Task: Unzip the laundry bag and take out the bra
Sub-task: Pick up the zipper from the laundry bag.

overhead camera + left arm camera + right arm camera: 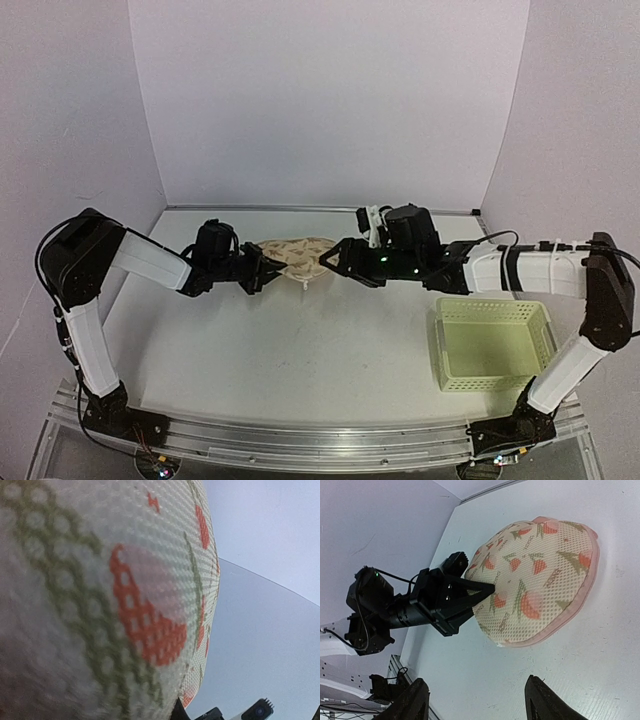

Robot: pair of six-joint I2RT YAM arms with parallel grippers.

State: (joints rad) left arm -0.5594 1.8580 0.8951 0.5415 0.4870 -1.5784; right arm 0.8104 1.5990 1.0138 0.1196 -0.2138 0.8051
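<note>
The laundry bag (296, 254) is a beige mesh pouch with a red and green print and a pink zip edge, held up over the middle back of the table. It also shows in the right wrist view (535, 575), and it fills the left wrist view (100, 605). My left gripper (262, 270) is shut on the bag's left edge, and its black fingers (472, 592) pinch the mesh. My right gripper (328, 258) is open and empty, just off the bag's right end, with its fingertips (535, 685) spread wide over bare table. The bra is hidden.
A pale yellow-green lattice basket (490, 304) stands at the front right, beside the right arm's base. Walls close the table at the back and on both sides. The aluminium rail with the arm bases runs along the near edge.
</note>
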